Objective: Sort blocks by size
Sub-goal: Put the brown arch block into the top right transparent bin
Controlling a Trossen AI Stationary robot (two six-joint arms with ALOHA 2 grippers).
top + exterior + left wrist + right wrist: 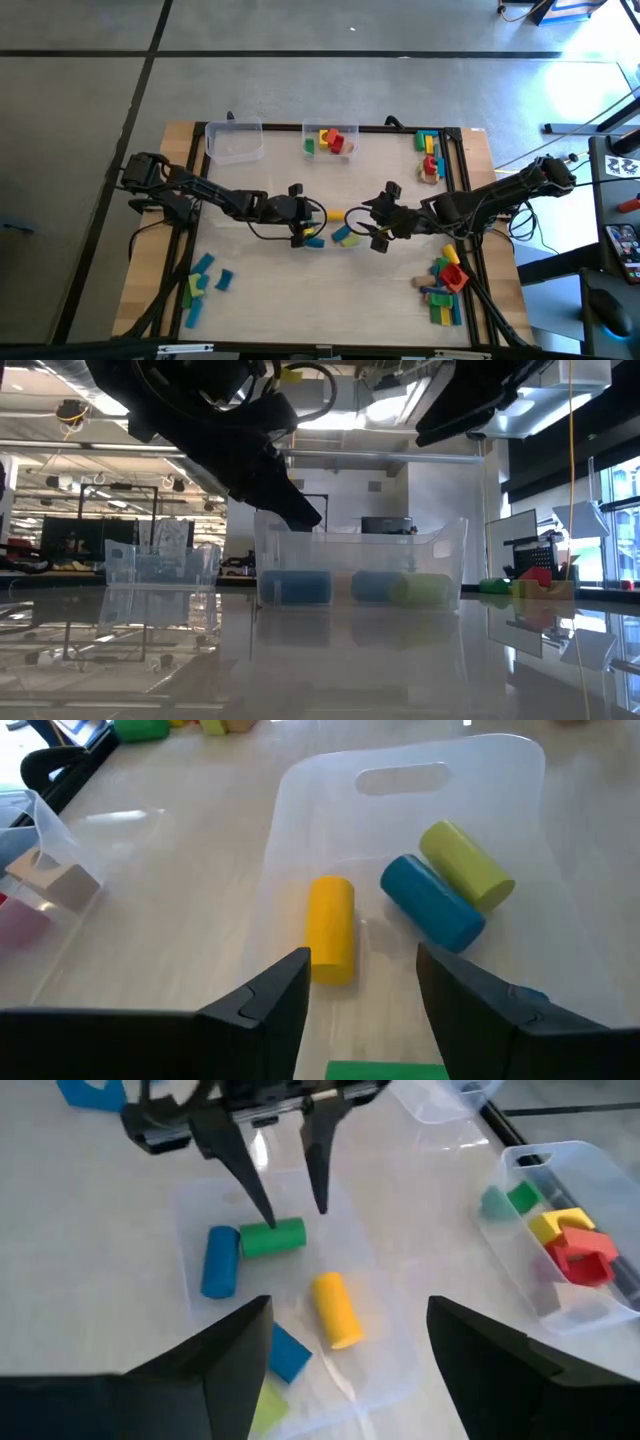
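A clear tub (338, 232) at the table's middle holds several blocks: a green cylinder (272, 1237), a blue cylinder (220, 1260), a yellow cylinder (335, 1308), a blue block (288, 1352) and a yellow-green cylinder (466, 865). My left gripper (295, 1210) hangs open over the tub's left end. Its fingertips are just above the green cylinder, and I cannot tell whether one tip touches it. My right gripper (372, 232) hovers open above the tub's right end, holding nothing.
At the far edge stand an empty clear tub (233, 140) and a tub of red, yellow and green blocks (330, 140). More blocks sit at the far right (430, 155). Loose blocks lie near left (205, 285) and near right (445, 285).
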